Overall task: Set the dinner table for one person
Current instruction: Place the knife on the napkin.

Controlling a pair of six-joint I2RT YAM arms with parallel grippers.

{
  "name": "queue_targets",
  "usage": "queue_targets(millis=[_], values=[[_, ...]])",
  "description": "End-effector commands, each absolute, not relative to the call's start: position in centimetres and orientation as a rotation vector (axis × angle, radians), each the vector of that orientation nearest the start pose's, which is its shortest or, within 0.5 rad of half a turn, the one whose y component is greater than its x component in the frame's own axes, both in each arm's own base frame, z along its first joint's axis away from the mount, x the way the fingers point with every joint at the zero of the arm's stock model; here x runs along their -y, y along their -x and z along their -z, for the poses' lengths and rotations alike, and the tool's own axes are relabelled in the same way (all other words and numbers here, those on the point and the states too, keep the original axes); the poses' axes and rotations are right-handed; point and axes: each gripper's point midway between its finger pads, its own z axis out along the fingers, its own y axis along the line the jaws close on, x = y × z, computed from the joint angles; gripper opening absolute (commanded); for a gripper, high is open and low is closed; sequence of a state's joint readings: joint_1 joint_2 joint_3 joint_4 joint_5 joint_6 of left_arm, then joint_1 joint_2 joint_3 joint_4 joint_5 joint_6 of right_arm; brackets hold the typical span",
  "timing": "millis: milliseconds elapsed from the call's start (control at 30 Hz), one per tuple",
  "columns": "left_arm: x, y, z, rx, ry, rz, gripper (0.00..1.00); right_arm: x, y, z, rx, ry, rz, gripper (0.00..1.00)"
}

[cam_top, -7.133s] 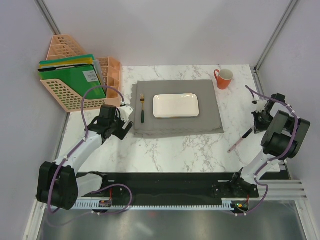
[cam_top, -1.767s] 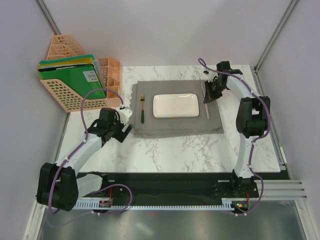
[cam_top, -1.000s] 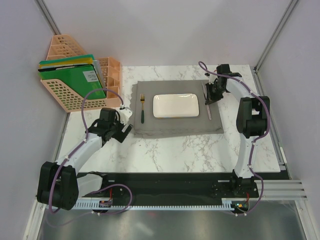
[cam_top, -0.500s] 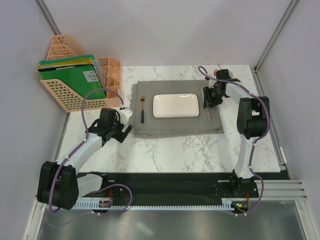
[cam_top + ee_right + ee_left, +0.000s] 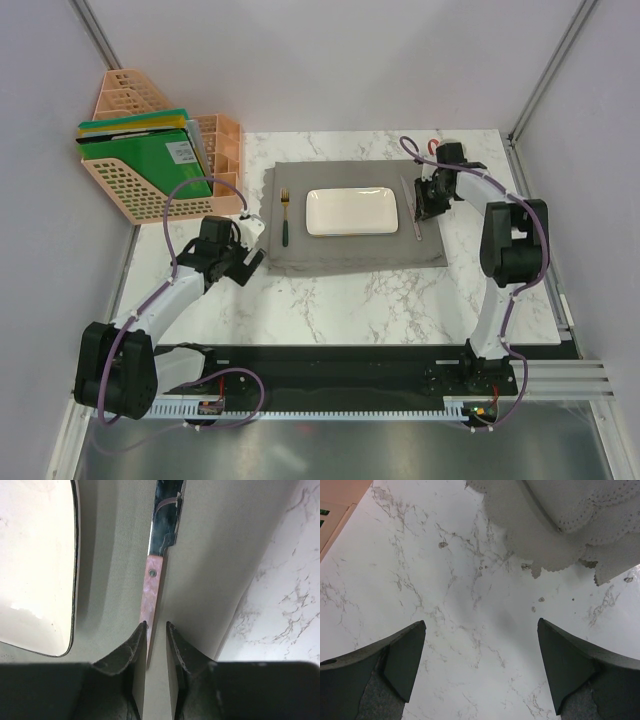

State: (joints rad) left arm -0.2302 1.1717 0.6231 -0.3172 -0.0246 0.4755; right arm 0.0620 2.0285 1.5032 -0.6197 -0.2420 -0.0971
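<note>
On the marble dinner table (image 5: pixel 350 300) a grey scallop-edged placemat (image 5: pixel 350 252) carries a white rectangular plate (image 5: pixel 352 211), with a gold fork (image 5: pixel 284 215) to its left. A knife (image 5: pixel 415 224) lies flat on the mat to the right of the plate. In the right wrist view its pink handle (image 5: pixel 152 587) runs between the fingers of my right gripper (image 5: pixel 156 625). The jaws stand a little apart, with a gap beside the handle. My left gripper (image 5: pixel 481 625) hangs wide open over bare marble, just off the mat's near-left corner (image 5: pixel 545 525).
A peach mesh file organizer (image 5: pixel 150 160) with green folders stands at the table's far left. The right arm (image 5: pixel 470 180) reaches in from the far right edge. Grey walls enclose the table on three sides.
My right gripper has let go of the knife, which now lies on the mat right of the plate. The gripper has shifted slightly along the handle. The left arm has not moved.
</note>
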Motion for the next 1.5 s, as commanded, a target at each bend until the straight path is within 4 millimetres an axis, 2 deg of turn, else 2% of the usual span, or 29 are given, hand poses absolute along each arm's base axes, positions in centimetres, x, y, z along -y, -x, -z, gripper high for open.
queue_targets(millis=[0,167,333,467,567,833,1167,1467], values=[[4.3,-29.2,-7.0,-2.291,-0.81,-0.142,1.0,-6.6,-43.4,-5.3,-2.651,0.294,-0.317,0.28],[4.2,-29.2,-6.9,-2.294,-0.806,-0.145,1.0,-6.8,-41.8,-4.9,-2.673,0.313,-0.341,0.29],[4.3,-29.2,-6.9,-2.292,-0.807,-0.142,1.0,-6.9,-40.3,-3.6,-2.708,0.331,-0.355,0.28],[4.2,-29.2,-7.0,-2.293,-0.805,-0.146,1.0,-8.1,-39.3,-3.1,-2.726,0.362,-0.383,0.17],[4.2,-29.2,-6.9,-2.292,-0.807,-0.142,1.0,-9.3,-39.0,-3.3,-2.719,0.406,-0.389,0.17],[4.2,-29.2,-7.0,-2.29,-0.804,-0.148,1.0,-10.4,-39.7,-3.1,-2.713,0.42,-0.391,0.16],[4.2,-29.3,-7.1,-2.287,-0.807,-0.148,1.0,-9.7,-40.6,-3.4,-2.69,0.413,-0.318,0.16],[4.1,-29.1,-7.1,-2.288,-0.806,-0.151,1.0,-9.2,-42.0,-2.2,-2.704,0.396,-0.268,0.15]])
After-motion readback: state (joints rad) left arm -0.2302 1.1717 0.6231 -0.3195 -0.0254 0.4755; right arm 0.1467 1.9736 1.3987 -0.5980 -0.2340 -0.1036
